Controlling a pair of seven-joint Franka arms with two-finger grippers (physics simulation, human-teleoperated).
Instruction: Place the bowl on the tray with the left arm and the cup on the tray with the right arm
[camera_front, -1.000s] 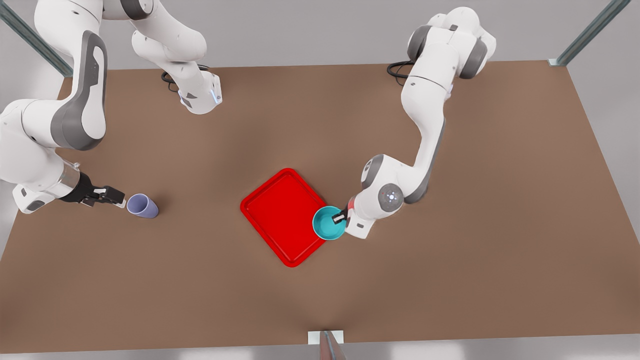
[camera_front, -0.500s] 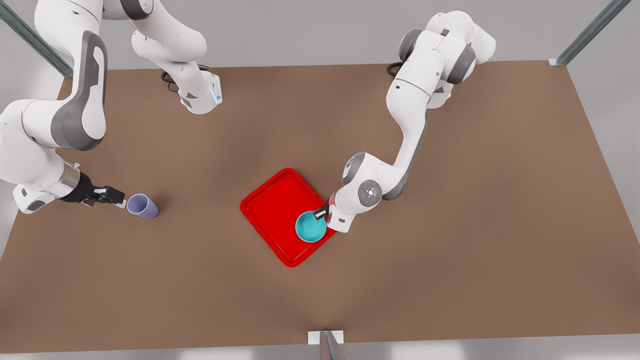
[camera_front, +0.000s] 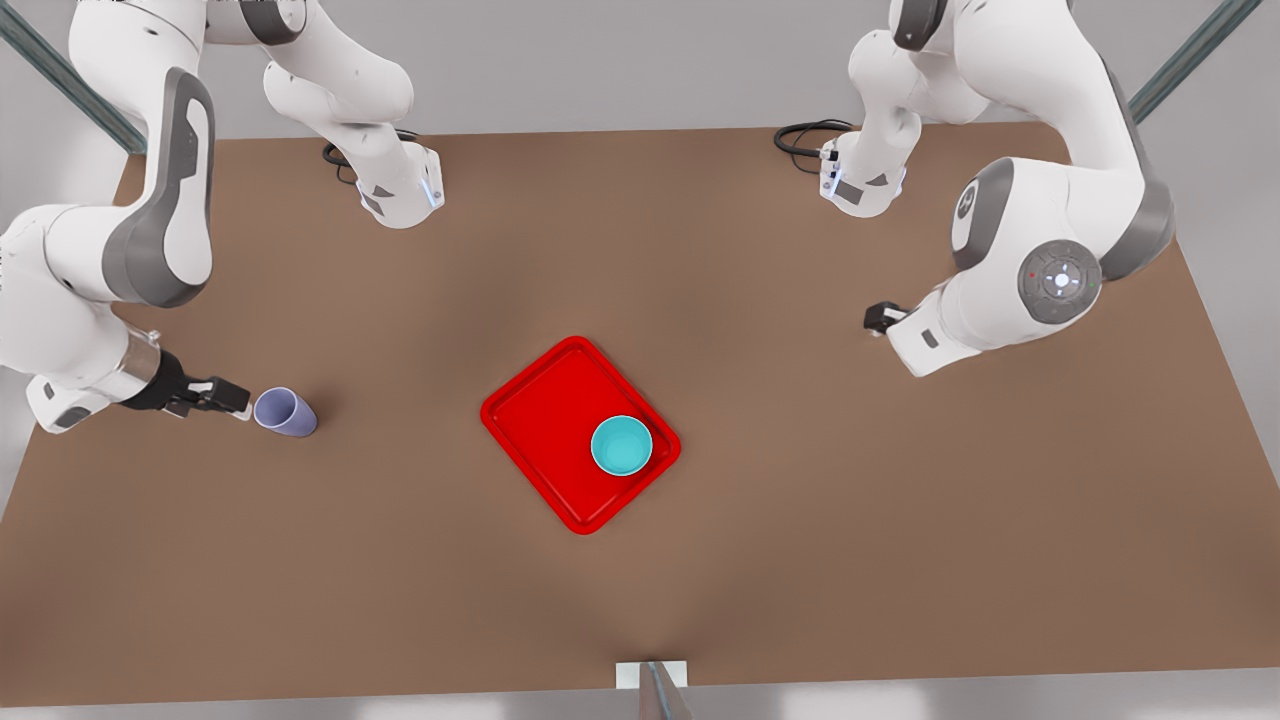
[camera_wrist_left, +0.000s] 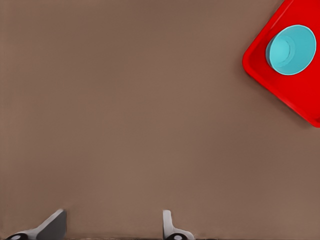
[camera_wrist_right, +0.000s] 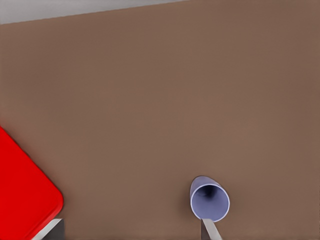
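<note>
The bowl (camera_front: 621, 446) sits on the tray (camera_front: 540, 420); the left hand (camera_wrist_left: 112, 227) hangs wide and empty. Next, the right hand (camera_front: 235, 398), wide beside the cup (camera_front: 284, 411), must line up with it.

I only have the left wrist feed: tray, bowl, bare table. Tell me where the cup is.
Observer: The cup is on the table, well off the tray, toward the front view's left.
Operator: Report the right gripper.
Observer: The right gripper is open, right beside the cup.
Operator: Now place my own gripper in the scene.
Observer: The left gripper hangs over bare table toward the front view's right, apart from the tray that holds the bowl.
</note>
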